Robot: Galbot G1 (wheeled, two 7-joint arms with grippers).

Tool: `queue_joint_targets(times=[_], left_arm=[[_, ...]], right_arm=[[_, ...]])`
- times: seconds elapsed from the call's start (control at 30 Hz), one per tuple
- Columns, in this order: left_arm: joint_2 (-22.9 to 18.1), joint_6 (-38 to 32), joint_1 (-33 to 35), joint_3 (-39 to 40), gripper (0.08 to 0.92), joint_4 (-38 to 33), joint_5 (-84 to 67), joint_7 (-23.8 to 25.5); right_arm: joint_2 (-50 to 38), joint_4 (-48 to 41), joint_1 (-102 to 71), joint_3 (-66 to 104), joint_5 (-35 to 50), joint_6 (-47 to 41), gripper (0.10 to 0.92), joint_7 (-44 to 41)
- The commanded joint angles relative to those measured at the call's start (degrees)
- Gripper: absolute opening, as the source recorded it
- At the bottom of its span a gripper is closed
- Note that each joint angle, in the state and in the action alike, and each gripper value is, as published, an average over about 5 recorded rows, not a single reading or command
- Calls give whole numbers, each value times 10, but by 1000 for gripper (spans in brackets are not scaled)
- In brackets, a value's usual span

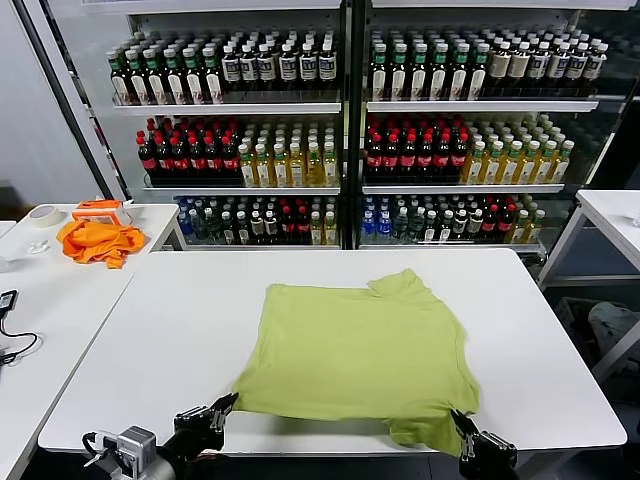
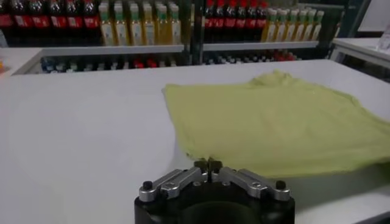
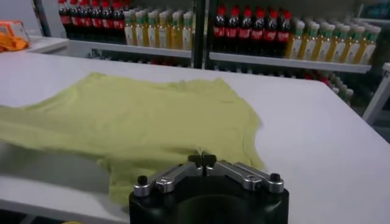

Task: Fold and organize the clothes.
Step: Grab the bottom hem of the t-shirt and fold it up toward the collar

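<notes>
The clothes are one light yellow-green T-shirt [image 1: 355, 350] spread flat on the white table [image 1: 180, 330], with its neck toward the right. My left gripper [image 1: 228, 402] sits at the table's near edge, shut on the shirt's near-left corner. In the left wrist view that gripper [image 2: 208, 163] pinches the hem of the shirt [image 2: 280, 122]. My right gripper [image 1: 460, 420] is at the near-right corner, shut on the fabric there. The right wrist view shows it [image 3: 202, 159] gripping the shirt [image 3: 140, 115]. The near side looks slightly raised off the table between the two grippers.
A bright orange cloth [image 1: 97, 240], a tape roll [image 1: 43, 214] and an orange box [image 1: 100, 208] lie on a side table at the far left. Bottle shelves [image 1: 340, 150] stand behind the table. Another white table [image 1: 610, 215] is at the right.
</notes>
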Motion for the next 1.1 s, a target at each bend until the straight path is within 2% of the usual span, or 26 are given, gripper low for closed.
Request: queue_joint_targets(times=[0.03,0.3,0.63,1.1], left_arm=[[-3,-21,-132,35,82,112,-13,51],[-9,-29,-250,95,82,199,-18,65],[-23,-48,-348,165,82,309,-15,90],[-30,-56,-409,216,82,367,-1,97]], right_arm=[[-9,-49,111,-21,3,-28,106,2],[-6,-105,149,-31,21,-43,106,9],[9,-165,197,-55,36,-42,106,5],[20,-194,217,-65,33,-37,106,-1]])
